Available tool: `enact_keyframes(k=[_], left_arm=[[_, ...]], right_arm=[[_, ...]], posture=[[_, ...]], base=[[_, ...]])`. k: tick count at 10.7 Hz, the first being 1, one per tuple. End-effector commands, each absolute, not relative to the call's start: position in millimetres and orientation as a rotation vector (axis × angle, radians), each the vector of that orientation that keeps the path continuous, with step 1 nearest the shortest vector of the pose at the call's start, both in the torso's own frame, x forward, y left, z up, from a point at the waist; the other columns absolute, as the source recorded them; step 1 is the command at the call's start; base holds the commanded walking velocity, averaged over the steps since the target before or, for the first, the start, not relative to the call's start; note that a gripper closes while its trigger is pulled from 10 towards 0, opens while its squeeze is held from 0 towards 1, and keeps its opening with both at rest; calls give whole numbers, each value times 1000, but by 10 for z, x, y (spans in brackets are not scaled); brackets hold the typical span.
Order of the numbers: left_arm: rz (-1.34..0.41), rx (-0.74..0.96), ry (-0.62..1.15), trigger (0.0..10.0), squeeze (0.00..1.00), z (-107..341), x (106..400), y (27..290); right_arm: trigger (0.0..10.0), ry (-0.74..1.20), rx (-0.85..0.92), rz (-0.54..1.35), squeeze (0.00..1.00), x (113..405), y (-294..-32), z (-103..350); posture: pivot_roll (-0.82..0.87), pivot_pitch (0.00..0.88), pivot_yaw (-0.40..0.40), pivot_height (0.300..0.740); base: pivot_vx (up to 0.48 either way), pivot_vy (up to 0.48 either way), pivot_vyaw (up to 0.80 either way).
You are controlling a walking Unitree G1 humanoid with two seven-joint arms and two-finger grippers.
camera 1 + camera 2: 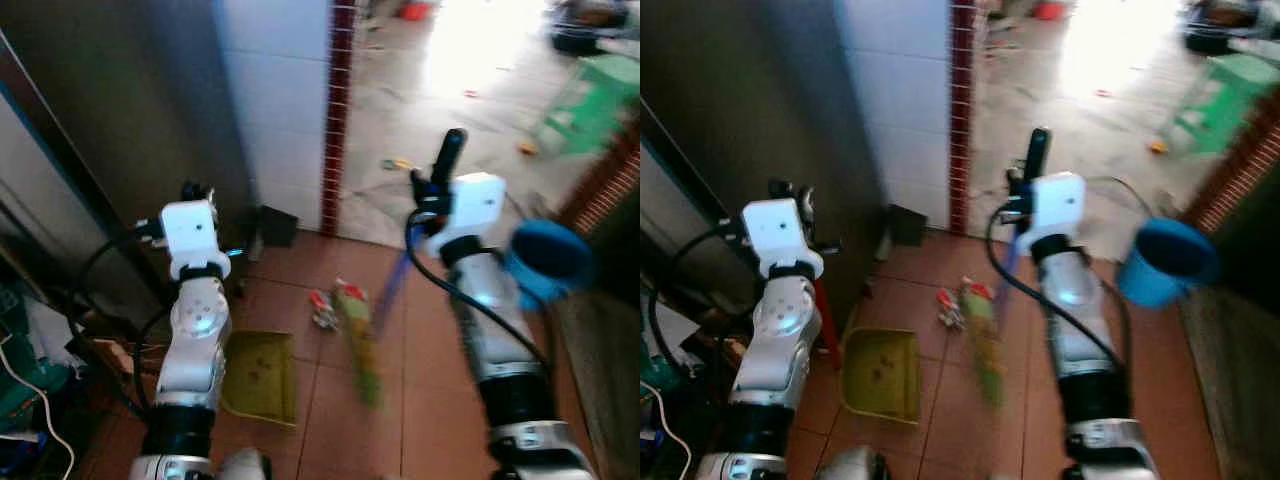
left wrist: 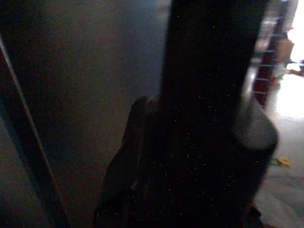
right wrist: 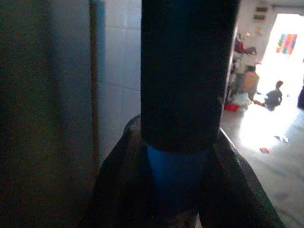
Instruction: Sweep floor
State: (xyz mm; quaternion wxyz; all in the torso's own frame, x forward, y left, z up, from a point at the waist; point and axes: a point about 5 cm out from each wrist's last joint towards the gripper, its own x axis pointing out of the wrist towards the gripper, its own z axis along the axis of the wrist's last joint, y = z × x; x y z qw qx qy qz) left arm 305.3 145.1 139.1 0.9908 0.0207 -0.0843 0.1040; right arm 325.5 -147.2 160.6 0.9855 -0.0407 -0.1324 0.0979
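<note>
the yellow-green dustpan (image 1: 262, 375) is lying on the terracotta floor tiles (image 1: 430, 400) beside the left arm. the right gripper (image 1: 432, 190) is clamping its fingers around the broom (image 1: 362, 345), blue handle, blurred green-yellow bristles touching tiles beside scraps of litter (image 1: 322, 308). the left gripper (image 1: 790, 195) is gripping a dark handle. farther right, a blue bucket (image 1: 546, 262) is standing.

Plastic, tile and glossy stone by a doorway

Matt terracotta floor tiles (image 1: 430, 400) meet glossy pale floor (image 1: 470, 130); smooth white wall tiles (image 1: 275, 100); the yellow-green dustpan (image 1: 262, 375) and blue bucket (image 1: 545, 262) look plastic; broom handle (image 3: 178, 175) smooth blue with a black sleeve.
</note>
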Motion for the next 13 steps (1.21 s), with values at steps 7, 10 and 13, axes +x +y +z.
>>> enact_keyframes(k=[7, 10, 13], left_arm=[[214, 38, -197, 10000, 0, 1442, 3047, 1439], [272, 101, -284, 10000, 0, 1577, 3019, 1447], [433, 176, -242, 10000, 0, 1543, 3021, 1570]], right_arm=[[10000, -377, -122, 263, 0, 3272, -1332, 1813], [10000, -377, -136, 270, 0, 3270, -1348, 1802], [10000, -383, -152, 292, 0, 3258, -1325, 1801]], posture=[[19, 15, -32, 740], [20, 18, -35, 740], [17, 20, -38, 740]], base=[[475, 0, 0], [315, 0, 0], [0, 0, 0]])
